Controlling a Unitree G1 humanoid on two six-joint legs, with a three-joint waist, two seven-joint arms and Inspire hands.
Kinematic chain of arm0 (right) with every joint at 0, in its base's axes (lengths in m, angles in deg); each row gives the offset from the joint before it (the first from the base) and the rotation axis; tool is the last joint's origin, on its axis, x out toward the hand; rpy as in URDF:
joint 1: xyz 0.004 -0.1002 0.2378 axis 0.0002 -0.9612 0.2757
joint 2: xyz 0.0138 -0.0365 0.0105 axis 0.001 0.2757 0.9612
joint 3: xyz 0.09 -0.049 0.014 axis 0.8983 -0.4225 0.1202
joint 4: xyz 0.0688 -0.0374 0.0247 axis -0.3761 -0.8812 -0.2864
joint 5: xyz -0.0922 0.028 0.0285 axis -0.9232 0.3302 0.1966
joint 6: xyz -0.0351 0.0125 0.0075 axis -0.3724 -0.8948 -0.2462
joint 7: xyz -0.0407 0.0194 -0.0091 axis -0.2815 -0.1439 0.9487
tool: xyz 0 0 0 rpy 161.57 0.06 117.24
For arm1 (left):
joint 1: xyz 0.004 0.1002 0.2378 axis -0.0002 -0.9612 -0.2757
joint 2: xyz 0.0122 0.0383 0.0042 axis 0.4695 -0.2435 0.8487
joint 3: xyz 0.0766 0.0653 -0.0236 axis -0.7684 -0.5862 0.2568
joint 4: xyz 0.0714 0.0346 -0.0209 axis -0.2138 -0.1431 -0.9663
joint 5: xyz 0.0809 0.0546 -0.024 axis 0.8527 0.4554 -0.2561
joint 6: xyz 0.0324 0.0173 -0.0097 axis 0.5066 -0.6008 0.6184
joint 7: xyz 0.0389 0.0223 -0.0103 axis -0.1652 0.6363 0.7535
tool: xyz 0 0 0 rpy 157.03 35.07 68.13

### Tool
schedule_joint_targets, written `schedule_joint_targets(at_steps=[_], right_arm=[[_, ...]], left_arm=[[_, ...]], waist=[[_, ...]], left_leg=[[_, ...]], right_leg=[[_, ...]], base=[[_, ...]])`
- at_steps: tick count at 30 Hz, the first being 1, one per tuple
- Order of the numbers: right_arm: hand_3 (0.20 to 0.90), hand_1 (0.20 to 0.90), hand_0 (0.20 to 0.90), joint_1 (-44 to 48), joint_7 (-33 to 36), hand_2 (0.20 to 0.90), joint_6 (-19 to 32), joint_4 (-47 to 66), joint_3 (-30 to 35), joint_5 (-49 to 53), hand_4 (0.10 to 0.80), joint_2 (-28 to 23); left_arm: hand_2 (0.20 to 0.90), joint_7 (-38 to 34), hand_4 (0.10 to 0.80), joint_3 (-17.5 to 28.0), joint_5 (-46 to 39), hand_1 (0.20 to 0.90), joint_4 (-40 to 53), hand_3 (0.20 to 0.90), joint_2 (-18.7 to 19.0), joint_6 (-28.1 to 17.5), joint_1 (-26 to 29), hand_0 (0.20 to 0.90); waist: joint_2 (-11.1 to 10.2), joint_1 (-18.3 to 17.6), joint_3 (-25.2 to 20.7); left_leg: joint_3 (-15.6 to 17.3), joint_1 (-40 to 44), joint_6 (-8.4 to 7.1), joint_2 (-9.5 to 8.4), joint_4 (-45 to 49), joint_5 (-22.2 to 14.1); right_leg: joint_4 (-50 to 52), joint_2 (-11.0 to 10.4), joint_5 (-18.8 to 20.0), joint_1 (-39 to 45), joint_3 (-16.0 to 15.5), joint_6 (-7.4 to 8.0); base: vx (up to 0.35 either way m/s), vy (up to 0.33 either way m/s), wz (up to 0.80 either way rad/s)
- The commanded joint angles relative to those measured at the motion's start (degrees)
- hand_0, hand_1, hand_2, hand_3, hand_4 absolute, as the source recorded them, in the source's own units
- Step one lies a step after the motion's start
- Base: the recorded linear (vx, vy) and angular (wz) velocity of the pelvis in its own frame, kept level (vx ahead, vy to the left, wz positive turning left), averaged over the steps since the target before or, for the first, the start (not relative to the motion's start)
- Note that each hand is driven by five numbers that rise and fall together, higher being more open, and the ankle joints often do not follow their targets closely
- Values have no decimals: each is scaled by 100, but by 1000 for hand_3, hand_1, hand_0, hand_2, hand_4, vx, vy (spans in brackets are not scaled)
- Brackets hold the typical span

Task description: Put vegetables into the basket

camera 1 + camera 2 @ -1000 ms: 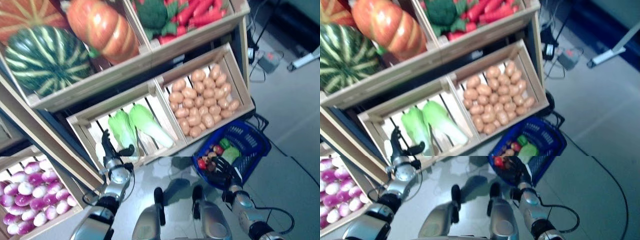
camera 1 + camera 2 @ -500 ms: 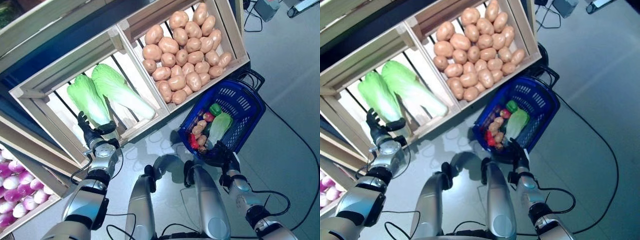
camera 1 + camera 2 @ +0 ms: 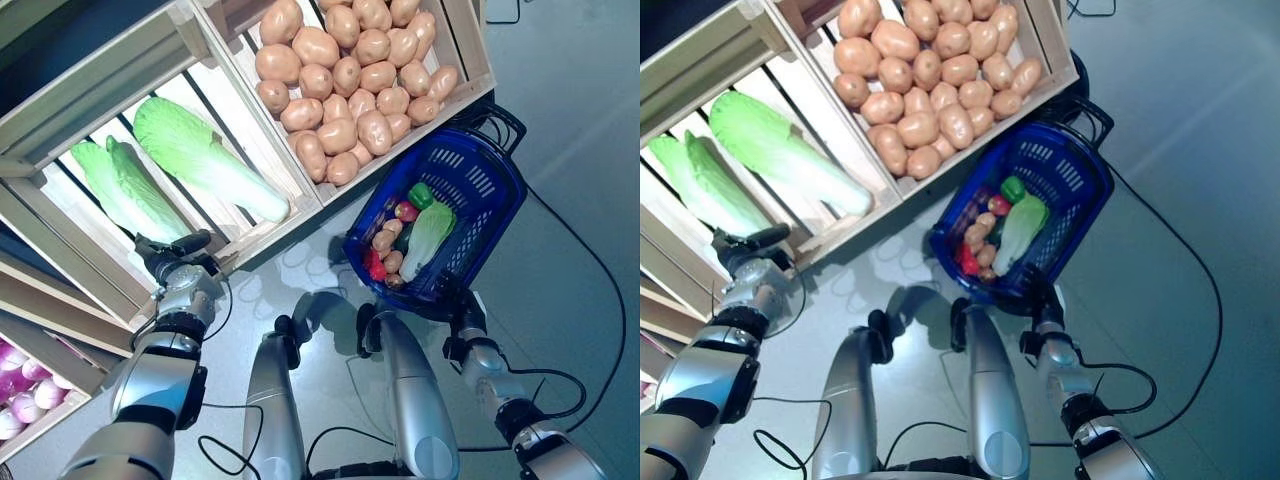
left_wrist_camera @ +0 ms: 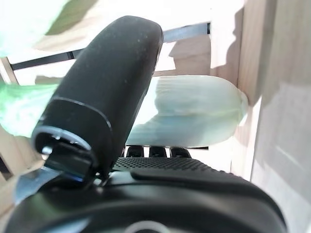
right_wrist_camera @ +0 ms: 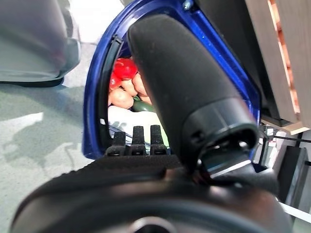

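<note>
the left hand (image 3: pixel 172 262) is hovering with fingers spread and empty at the crate (image 3: pixel 70 235) edge, left of frame, by a long, leafy, likely soft cabbage (image 3: pixel 118 190) best gripped mid-stalk, while the right hand (image 3: pixel 462 312) is open at the blue basket (image 3: pixel 489 205) rim, lower right

A slatted wooden crate (image 3: pixel 262 150) stands on a tiered wooden shelf (image 3: pixel 60 290), with a second wooden crate (image 3: pixel 470 60) touching it on the right. Both tilt toward the grey floor (image 3: pixel 570 150). Low at the left edge, purple-and-white turnips (image 3: pixel 18 395) lie in a lower bin (image 3: pixel 45 435).
</note>
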Motion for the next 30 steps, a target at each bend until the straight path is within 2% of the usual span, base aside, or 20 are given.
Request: schedule_joint_targets(at_steps=[1, 4, 9, 12, 14, 18, 23, 30], right_arm=[[900, 900, 900, 73, 388, 900, 216, 448, -81, 193, 800, -51], [900, 900, 900, 219, 502, 900, 166, 481, -61, 217, 800, -99], [900, 900, 900, 286, 572, 900, 247, 480, -15, 236, 800, -120], [900, 900, 900, 290, 725, 900, 285, 610, -14, 250, 800, -117], [900, 900, 900, 302, 734, 900, 324, 615, 21, 297, 800, -149], [900, 900, 900, 222, 735, 900, 411, 616, 83, 313, 800, -137], [900, 900, 900, 164, 675, 900, 435, 616, 92, 344, 800, -114], [900, 900, 900, 67, 614, 900, 450, 459, 139, 329, 800, -48]], left_arm=[[900, 299, 800, -102, -378, 900, -48, 900, 95, 243, 277, 900], [900, 435, 800, -215, -835, 900, -310, 900, 168, 533, 618, 900], [900, 560, 800, -208, -1526, 900, -483, 900, 218, 801, 825, 900], [900, 659, 800, -167, -1934, 900, -322, 900, 205, 490, 950, 900], [300, 702, 400, -148, -2208, 300, -70, 300, 234, 70, 999, 300], [300, 387, 400, -89, -2255, 300, 394, 300, 206, -139, 955, 300], [300, 377, 400, -96, -2201, 300, 443, 300, 214, -67, 889, 300], [300, 514, 400, 22, -2035, 300, 361, 300, 205, 35, 548, 300]], waist=[[-31, -129, -170], [-51, -194, -102], [-60, -238, -37], [-84, -255, 11], [-78, -245, 38], [-62, -226, 40], [-60, -219, 22], [-34, -205, -155]], left_leg=[[391, 58, 546, -219, 121, -417], [390, -68, 548, -216, 192, -417], [396, -206, 564, -203, 265, -410], [383, -314, 565, -196, 350, -424], [379, -371, 581, -186, 426, -457], [379, -407, 599, -170, 536, -524], [402, -274, 616, -172, 532, -556], [481, 435, 577, -182, 43, -430]], right_leg=[[-302, 126, 26, 267, 374, 27], [-224, 154, 34, 139, 395, 28], [-164, 168, 60, 3, 406, 29], [-80, 174, 65, -110, 400, 25], [-15, 160, 46, -162, 375, 15], [98, 151, 3, -204, 355, 10], [99, 140, -37, -81, 333, 1], [-376, 111, 17, 578, 285, -1]], base=[[0, 0, 0], [0, 0, 0], [-20, -1, -2], [-59, -21, -1], [-55, -19, 3], [-46, -17, 5], [-17, -17, 2], [13, -3, 0]])
